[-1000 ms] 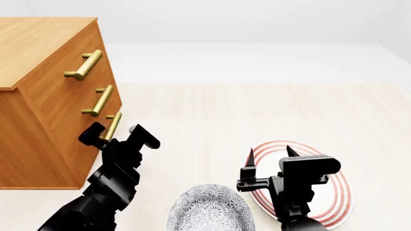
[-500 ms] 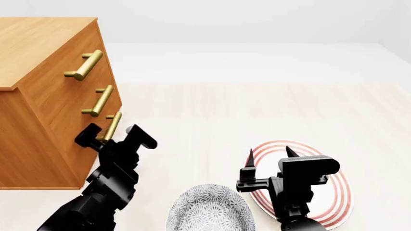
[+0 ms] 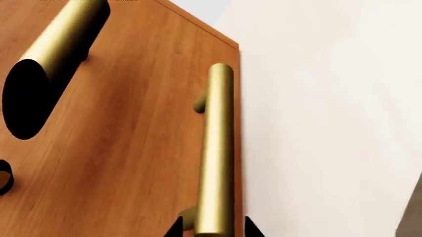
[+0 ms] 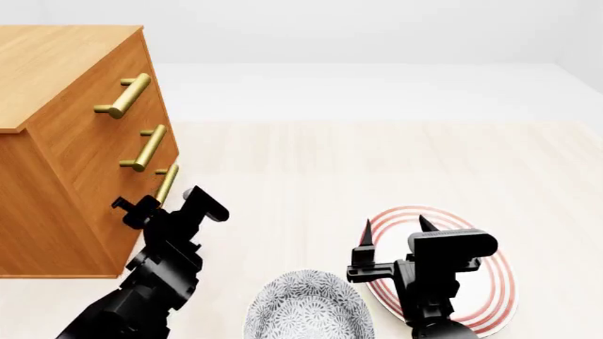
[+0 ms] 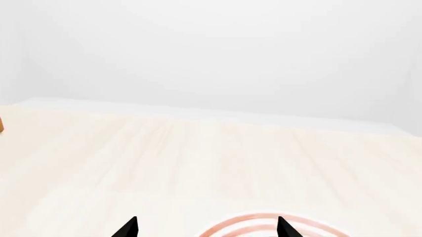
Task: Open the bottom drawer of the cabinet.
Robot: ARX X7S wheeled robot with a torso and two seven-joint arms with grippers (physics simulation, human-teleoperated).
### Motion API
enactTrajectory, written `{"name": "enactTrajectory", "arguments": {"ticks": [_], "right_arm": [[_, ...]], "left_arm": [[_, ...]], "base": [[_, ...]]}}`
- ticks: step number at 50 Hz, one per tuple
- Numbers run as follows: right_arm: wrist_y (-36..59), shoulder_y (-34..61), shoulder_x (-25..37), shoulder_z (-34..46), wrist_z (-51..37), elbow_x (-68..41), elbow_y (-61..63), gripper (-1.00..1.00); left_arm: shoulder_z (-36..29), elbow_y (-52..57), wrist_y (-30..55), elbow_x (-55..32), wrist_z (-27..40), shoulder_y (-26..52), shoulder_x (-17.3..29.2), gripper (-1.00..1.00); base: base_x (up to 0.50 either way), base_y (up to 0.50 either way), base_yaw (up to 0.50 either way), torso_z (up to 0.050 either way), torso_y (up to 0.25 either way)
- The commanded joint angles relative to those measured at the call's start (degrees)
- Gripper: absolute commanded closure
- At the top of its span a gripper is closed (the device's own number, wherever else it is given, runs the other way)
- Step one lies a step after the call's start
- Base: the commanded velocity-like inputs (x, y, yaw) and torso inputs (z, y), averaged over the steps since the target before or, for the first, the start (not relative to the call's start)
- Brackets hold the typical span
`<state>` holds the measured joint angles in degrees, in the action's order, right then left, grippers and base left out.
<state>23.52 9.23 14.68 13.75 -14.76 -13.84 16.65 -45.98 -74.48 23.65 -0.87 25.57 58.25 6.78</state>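
Note:
The cabinet (image 4: pixel 66 63) stands at the left, orange-brown wood with three brass bar handles. The bottom drawer (image 4: pixel 115 227) looks closed; its handle (image 4: pixel 166 182) is the lowest bar. My left gripper (image 4: pixel 165 203) is open at that handle's near end. In the left wrist view the bottom handle (image 3: pixel 215 148) runs between the two black fingertips (image 3: pixel 175 229) of the left gripper (image 3: pixel 212 230), with small gaps on both sides. My right gripper (image 4: pixel 391 229) is open and empty above a plate, also in the right wrist view (image 5: pixel 205 228).
A grey patterned bowl (image 4: pixel 306 307) sits on the pale floor in front of me. A white plate with red rings (image 4: pixel 499 282) lies under the right arm, its rim showing in the right wrist view (image 5: pixel 264 223). The middle handle (image 3: pixel 59 49) is above the bottom one.
My left gripper has moved in toward the cabinet front, so its fingers now straddle the near end of the bottom handle. The right arm has not moved.

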Motion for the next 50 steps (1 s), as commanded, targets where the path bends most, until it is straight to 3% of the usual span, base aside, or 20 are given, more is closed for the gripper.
{"name": "enactTrajectory", "arguments": {"ticks": [1,16,41,46,50], "right_arm": [[0.6,0.2,0.2,0.3,-0.3,-0.3,0.6,-1.00],[0.1,0.3,0.5,0.6,-0.6,-0.5,0.2,-1.00],[-0.3,0.3,1.0,0.6,-1.0,-1.4,0.2,-1.00],[-0.8,0.2,1.0,0.7,-1.0,-1.4,-0.3,-1.00],[-0.8,0.2,1.1,0.8,-1.0,-1.5,-0.1,-1.00]], "left_arm": [[-0.2,-0.5,0.4,0.9,0.3,-0.1,0.3,1.00],[-1.2,-0.5,-2.0,1.3,0.5,0.9,-1.4,1.00],[-4.2,-0.5,1.6,1.6,0.3,1.1,-5.7,1.00],[-5.9,-0.5,1.6,0.9,0.5,1.1,-6.7,1.00],[-11.7,0.1,1.9,-4.4,1.2,1.4,-6.8,1.00]], "base": [[0.00,0.00,0.00,0.000,0.000],[0.00,0.00,0.00,0.000,0.000],[0.00,0.00,0.00,0.000,0.000],[0.00,0.00,0.00,0.000,0.000],[0.00,0.00,-0.01,0.000,0.000]]}}
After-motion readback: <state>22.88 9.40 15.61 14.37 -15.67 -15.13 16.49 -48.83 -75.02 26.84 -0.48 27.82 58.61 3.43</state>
